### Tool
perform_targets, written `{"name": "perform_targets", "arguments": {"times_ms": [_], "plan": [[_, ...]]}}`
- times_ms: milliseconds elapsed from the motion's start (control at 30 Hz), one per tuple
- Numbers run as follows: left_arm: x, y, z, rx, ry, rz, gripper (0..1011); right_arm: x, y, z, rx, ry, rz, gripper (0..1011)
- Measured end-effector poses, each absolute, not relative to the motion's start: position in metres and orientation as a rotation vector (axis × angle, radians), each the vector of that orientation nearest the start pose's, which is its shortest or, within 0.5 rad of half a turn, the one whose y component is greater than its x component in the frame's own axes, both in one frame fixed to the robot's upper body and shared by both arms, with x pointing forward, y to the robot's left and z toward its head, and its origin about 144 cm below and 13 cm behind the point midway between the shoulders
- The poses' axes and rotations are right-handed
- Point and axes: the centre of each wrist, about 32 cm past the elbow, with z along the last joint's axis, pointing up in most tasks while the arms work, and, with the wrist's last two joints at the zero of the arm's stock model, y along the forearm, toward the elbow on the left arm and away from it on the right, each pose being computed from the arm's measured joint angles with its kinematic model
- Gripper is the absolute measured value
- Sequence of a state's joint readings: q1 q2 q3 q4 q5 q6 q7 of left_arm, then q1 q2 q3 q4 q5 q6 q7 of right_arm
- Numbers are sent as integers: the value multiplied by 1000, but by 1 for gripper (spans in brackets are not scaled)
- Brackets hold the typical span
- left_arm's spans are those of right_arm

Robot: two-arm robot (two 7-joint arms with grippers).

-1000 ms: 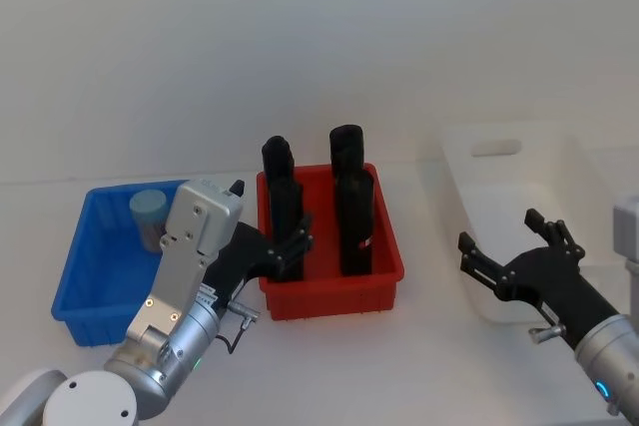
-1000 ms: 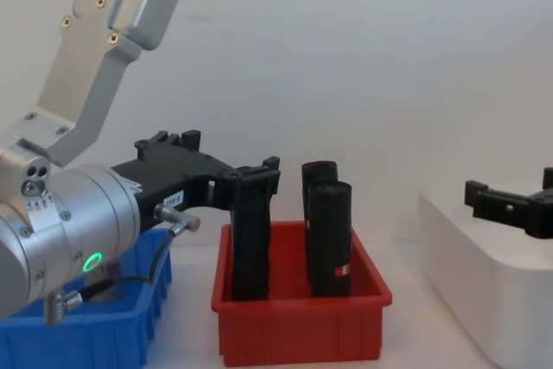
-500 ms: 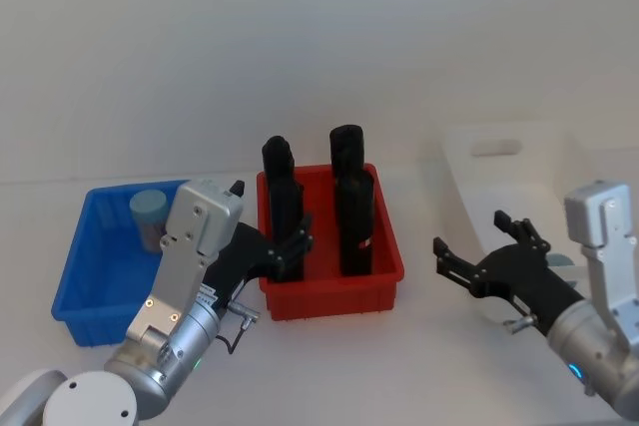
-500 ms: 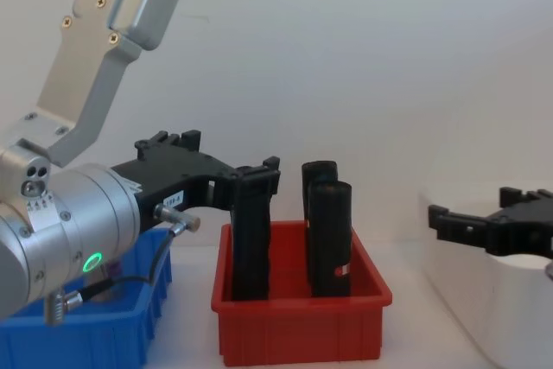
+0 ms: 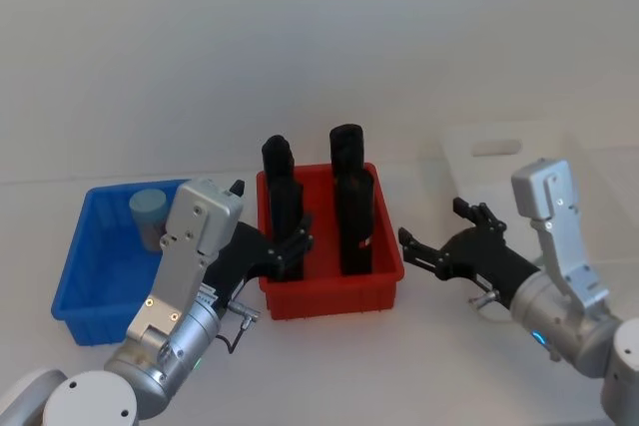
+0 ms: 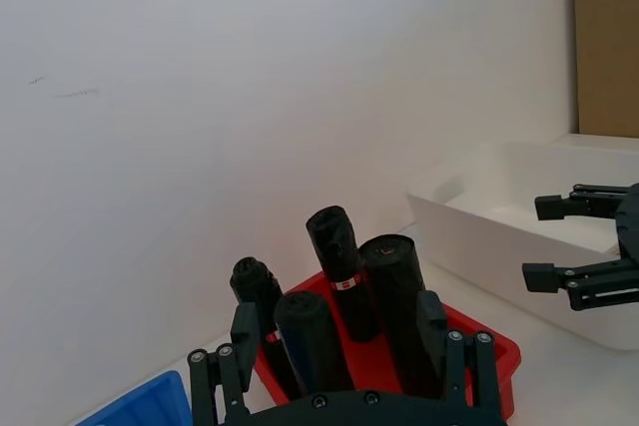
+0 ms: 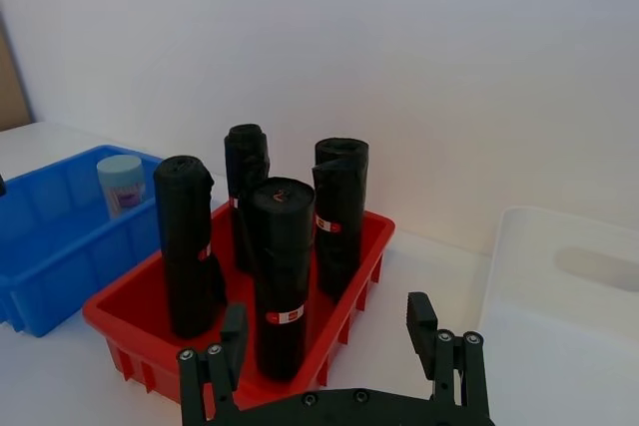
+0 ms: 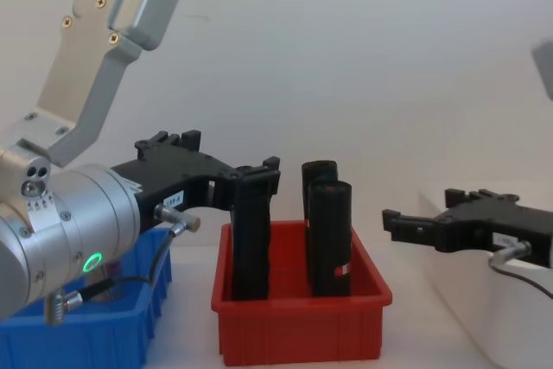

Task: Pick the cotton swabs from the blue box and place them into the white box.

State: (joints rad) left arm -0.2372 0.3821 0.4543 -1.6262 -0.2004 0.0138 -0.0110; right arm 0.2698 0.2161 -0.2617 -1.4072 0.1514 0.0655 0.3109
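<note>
**Station state: both grippers open, 1 swab jar in the blue box**

The white worktop carries 3 bins in a row. The blue box sits toward the left edge, the red bin at the centre, and the white box toward the right edge.

1 jar of cotton swabs stands upright in the far part of the blue box, near its back wall. Its pale blue-grey lid faces up. In the right wrist view the jar stands against the far wall of the blue box.

The red bin holds 4 tall black rolls, all upright, arranged 2 by 2.

The left gripper hangs at the front-left corner of the red bin, between the blue box and the red bin. Its fingers are spread apart and hold nothing.

The right gripper hangs in the gap between the red bin and the white box, pointing toward the red bin. Its fingers are spread wide and hold nothing. In the chest view it is level with the upper part of the black rolls.
</note>
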Motion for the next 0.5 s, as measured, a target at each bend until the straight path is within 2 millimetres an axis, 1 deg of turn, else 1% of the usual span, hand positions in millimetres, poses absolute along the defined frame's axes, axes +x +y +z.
{"name": "perform_targets", "arguments": {"times_ms": [33,500], "plan": [[492,198,1204,61,-268,1124,1004,533,-220,1176,-108,-72,-1038,1002],[492,198,1204,61,-268,1124,1004,567,-209,1172,-122,-67,-945,1002]]}}
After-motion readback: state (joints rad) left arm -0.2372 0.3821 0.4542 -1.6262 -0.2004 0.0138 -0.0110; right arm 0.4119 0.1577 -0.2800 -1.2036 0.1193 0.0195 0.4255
